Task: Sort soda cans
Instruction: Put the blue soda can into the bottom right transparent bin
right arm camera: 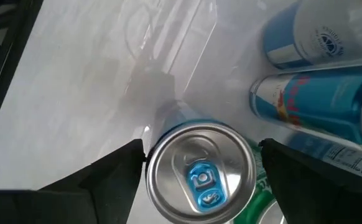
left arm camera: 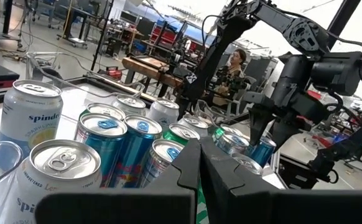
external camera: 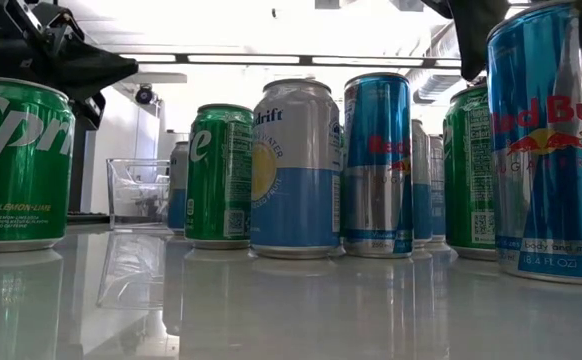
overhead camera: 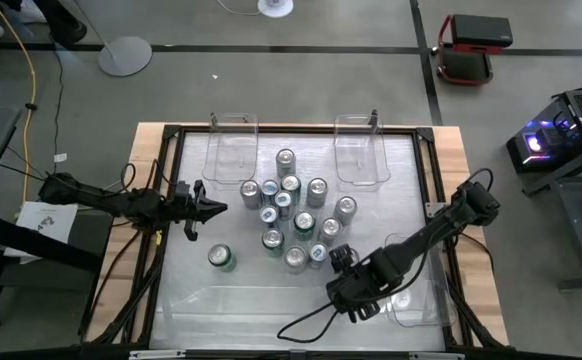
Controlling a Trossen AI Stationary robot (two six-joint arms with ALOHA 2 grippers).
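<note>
Several soda cans (overhead camera: 291,210) stand upright in a cluster mid-table, with green, blue and pale sides. One green can (overhead camera: 221,257) stands alone toward the near left. My right gripper (right arm camera: 199,152) is open and points steeply down over a blue can (right arm camera: 199,171) at the cluster's near right edge. Its two fingers stand on either side of that can's silver top, apart from it. In the low view this blue can (external camera: 551,140) is the nearest one, at the right. My left gripper (overhead camera: 214,208) hovers shut and level at the cluster's left side, holding nothing.
Two clear bins (overhead camera: 232,150) (overhead camera: 360,150) stand at the table's far edge, and more clear bins lie along the near edge (overhead camera: 271,305) and near right (overhead camera: 416,300). A green can (right arm camera: 262,186) and another blue can (right arm camera: 318,106) stand close beside the right gripper's can. A person (left arm camera: 234,62) is beyond the table.
</note>
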